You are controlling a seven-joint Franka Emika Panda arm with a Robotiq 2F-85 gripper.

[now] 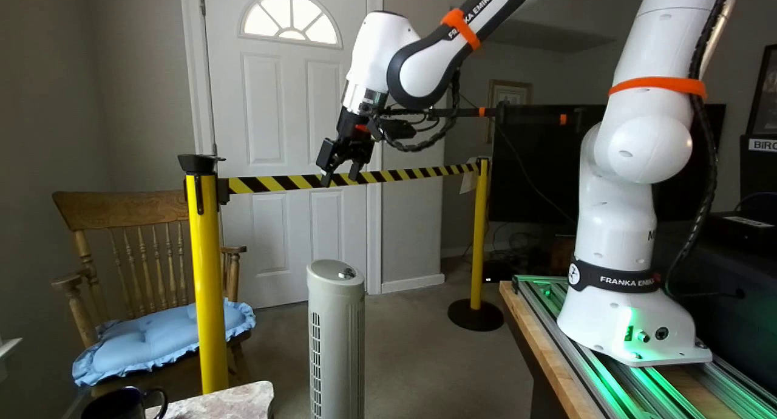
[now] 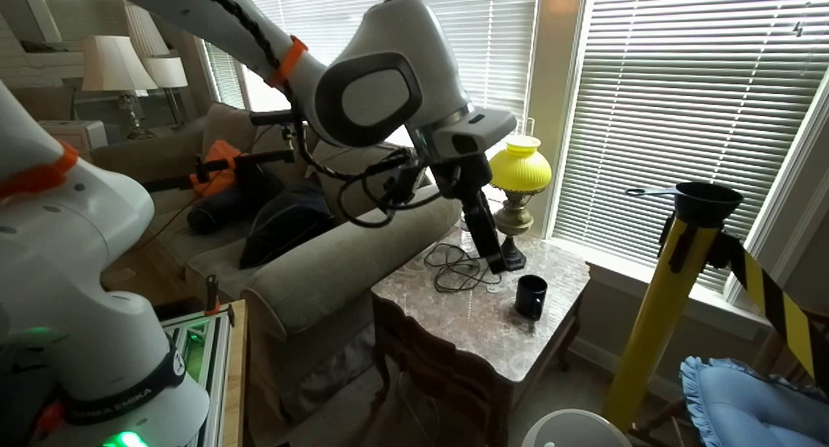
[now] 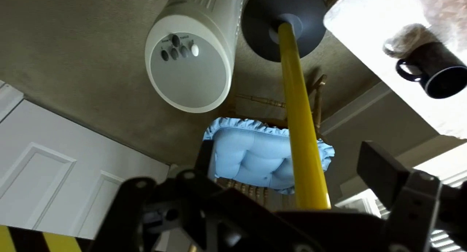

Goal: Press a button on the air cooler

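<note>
Claw (image 1: 340,177) — jaws apart, higher than air cooler (image 1: 337,340) | striped tape (image 1: 285,183) — strung between 2 yellow posts (image 1: 208,285)

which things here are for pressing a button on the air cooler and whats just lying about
Belongs to the job:
air cooler
buttons on its top
gripper, open and apart from the air cooler

Just lying about:
black mug on the marble-topped table
wooden spindle-back chair with blue ruffled cushion
yellow barrier posts with striped belt
yellow-shaded lamp
</note>
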